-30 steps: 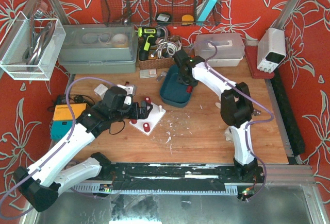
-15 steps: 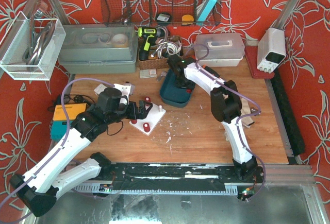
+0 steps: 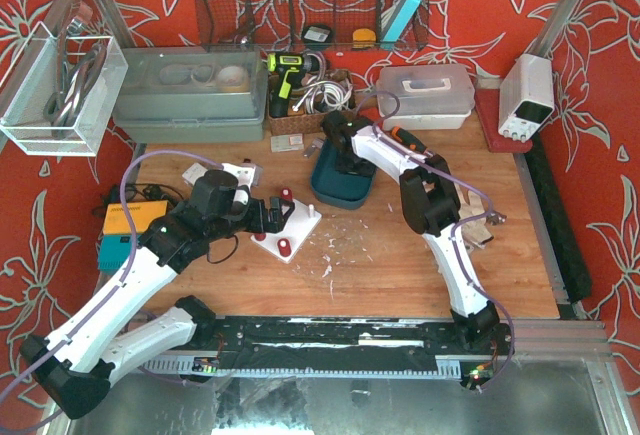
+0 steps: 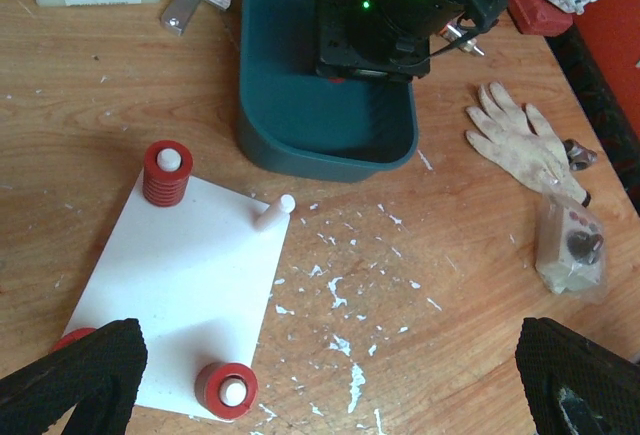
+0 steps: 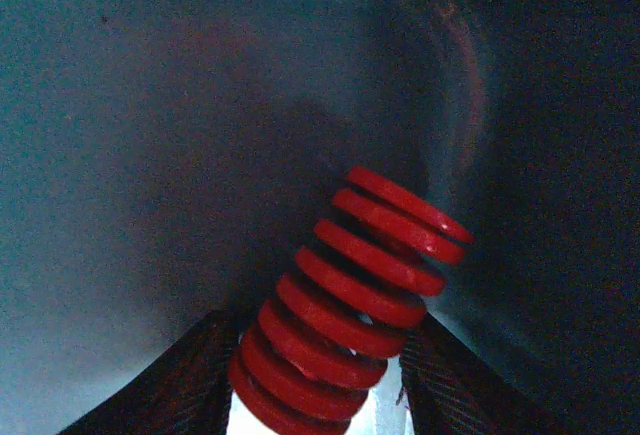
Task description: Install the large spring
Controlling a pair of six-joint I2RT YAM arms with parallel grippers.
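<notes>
The large spring (image 5: 352, 300) lies between the part-open right fingers (image 5: 165, 380), down inside the teal bin (image 3: 322, 193) at the back of the worktop (image 3: 400, 265). Its lower coils sit between the two pads, and its upper coils lean away to the right, clear of them. It is bright red, with thick flat coils and dark gaps between. The left fingers (image 4: 75, 370) are spread wide above the white plate (image 4: 190, 275), where one peg (image 4: 273, 213) stands bare.
</notes>
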